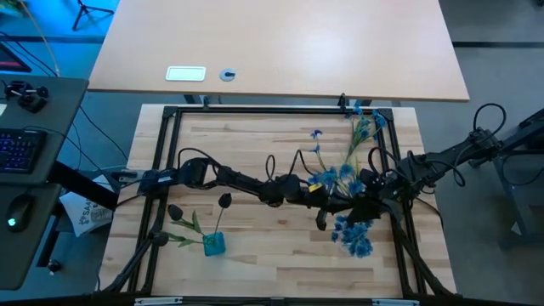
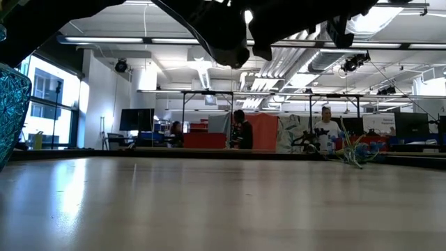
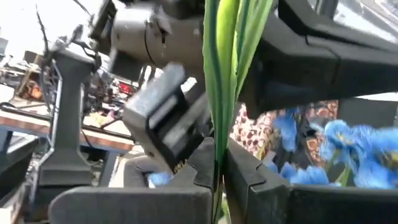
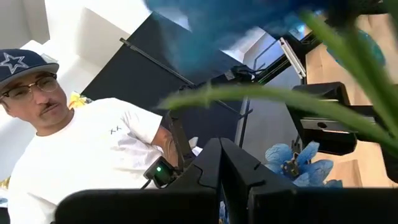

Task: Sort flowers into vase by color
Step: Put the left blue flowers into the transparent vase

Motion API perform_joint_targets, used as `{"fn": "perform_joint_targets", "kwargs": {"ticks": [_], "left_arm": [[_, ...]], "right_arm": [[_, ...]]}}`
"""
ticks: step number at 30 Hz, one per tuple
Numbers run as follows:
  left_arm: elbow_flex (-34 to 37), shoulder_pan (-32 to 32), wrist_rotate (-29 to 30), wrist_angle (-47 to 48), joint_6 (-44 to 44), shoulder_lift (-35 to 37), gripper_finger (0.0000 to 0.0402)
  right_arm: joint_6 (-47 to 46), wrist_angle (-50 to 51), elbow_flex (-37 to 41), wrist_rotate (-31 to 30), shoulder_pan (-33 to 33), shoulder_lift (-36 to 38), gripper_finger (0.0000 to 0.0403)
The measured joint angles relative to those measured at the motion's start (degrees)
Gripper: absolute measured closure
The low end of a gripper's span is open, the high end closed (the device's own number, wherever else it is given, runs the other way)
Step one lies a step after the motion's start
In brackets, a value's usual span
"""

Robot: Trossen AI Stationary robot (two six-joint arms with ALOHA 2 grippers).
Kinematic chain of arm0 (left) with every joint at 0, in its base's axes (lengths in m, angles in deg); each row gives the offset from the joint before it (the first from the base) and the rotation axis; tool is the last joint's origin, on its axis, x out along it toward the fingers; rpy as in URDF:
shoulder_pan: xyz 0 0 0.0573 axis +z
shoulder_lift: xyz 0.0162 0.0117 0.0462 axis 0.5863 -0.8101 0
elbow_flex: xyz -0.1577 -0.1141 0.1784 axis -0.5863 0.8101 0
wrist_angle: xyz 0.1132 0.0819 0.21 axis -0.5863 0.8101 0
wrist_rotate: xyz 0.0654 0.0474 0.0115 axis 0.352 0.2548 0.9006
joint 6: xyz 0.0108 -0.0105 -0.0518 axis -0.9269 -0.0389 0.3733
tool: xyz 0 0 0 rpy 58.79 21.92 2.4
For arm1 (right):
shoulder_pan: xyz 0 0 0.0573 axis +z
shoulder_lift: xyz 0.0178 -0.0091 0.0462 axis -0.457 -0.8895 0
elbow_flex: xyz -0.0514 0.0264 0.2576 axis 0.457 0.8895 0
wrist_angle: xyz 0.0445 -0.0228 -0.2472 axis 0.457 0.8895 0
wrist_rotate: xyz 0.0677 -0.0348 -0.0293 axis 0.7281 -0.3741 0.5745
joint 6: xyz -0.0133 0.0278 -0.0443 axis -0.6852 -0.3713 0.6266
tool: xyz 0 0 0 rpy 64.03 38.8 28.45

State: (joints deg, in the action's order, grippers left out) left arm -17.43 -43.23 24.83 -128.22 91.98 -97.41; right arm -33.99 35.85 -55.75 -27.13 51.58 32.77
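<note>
A sprig of blue flowers (image 1: 353,234) with green stems hangs between my two grippers over the table's right half. Its blossoms also show in the left wrist view (image 3: 348,146). My left gripper (image 1: 321,206) is shut on its stems. My right gripper (image 1: 367,201), right beside it, is shut (image 4: 221,155), with a blurred green stem (image 4: 261,93) crossing above its fingers. A teal vase (image 1: 214,245) stands near the front left with dark-budded stems (image 1: 224,201) stuck in it. More blue flowers (image 1: 365,126) lie by the far right frame corner. My left gripper pinches several green stems (image 3: 217,158) of the blue sprig between its two fingers, which lie across the stems. The stems run on past the fingers toward the right arm, and the sprig is lifted clear of the table. Whether my right gripper touches the sprig, I cannot tell.
A black metal frame (image 1: 170,115) borders the wooden table. The vase's wall (image 2: 10,111) fills the low view's left edge. A person in a white shirt and cap (image 4: 74,137) stands beyond the table on the right. There is bare wood in the middle and near edge.
</note>
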Motion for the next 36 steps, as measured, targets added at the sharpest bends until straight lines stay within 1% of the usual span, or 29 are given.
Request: {"fn": "perform_joint_targets", "kwargs": {"ticks": [4, 8, 11, 15, 23, 27, 32, 36], "left_arm": [[0.0, -0.63, -0.38, 0.3, 0.99, -0.55, 0.0401], [0.0, -1.58, -0.34, -0.19, -0.1, -0.78, 0.0401], [0.0, -2.08, -0.82, 1.22, -0.03, -0.92, 0.0401], [0.0, -2.91, -1.26, 3.71, -3.63, -0.94, 0.0401], [0.02, -2.84, -2.22, 2.21, -1.82, -0.94, 0.0401], [0.07, -2.91, -2.88, -3.77, -0.6, -0.94, 0.0401], [0.08, -3.04, -2.64, -2.6, 1.0, -0.94, 0.0401], [0.44, -3.57, -2.33, -2.4, -1.64, -0.94, 0.0401]], "right_arm": [[0.0, -0.01, 0.0, 0.14, 0.0, 0.0, 0.0403], [0.0, -0.02, 0.0, -0.2, 0.0, 0.0, 0.0403], [-0.02, -0.04, 0.0, -0.76, 0.0, -0.02, 0.0403], [-0.28, -0.97, 0.0, -1.52, 0.0, -0.02, 0.0403], [-0.42, -5.18, 0.0, -4.69, -0.02, 0.0, 0.0403], [-0.56, -6.19, -0.13, -6.65, -0.08, 0.08, 0.0403], [-1.05, -6.25, -0.07, -7.05, -0.04, -0.02, 0.0403], [-1.07, -6.36, -0.04, -7.24, -0.04, -0.02, 0.0403]]}}
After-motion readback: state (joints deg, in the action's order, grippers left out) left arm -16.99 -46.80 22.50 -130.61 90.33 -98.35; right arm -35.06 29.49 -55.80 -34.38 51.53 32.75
